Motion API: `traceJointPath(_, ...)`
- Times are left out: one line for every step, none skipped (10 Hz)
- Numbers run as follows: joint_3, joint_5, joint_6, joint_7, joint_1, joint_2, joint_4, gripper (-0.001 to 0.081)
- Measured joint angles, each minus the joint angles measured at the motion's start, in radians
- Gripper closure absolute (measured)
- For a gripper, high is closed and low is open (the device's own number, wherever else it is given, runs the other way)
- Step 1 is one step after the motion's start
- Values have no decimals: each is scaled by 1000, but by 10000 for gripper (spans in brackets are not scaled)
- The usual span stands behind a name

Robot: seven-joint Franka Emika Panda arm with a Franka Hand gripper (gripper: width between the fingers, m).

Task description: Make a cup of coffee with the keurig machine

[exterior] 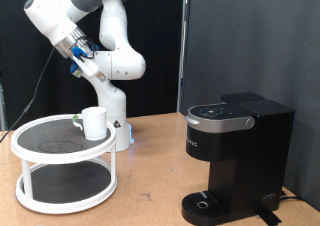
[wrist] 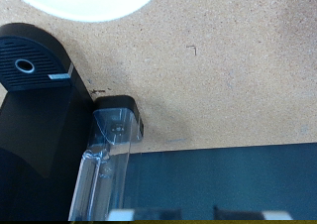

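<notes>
On the left of the exterior view I see a white two-shelf rack (exterior: 40, 191). The cup (exterior: 94, 123) stands on its top shelf, at the right edge. Above it, my arm is folded up high, and the gripper (exterior: 76, 50) is far from the cup. I cannot tell if its fingers are apart or together. On the right, the keurig machine (exterior: 235, 156) sits on the brown table (exterior: 150, 176) with its lid down.
</notes>
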Motion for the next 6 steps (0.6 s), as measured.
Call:
traceJointPath(-17, -12, 1, -5, -17, -2, 3, 806)
traceJointPath(-41, -20, 1, -19, -38, -3, 11, 806)
traceJointPath(-69, -29, 1, -41, -54, -4, 24, 806)
traceJointPath(-94, -35, 1, -53, -64, -1, 45, 806)
traceJointPath(-115, -43, 1, -56, -66, 5, 70, 806)
traceJointPath(-125, -46, 1, -57, -66, 18, 93, 806)
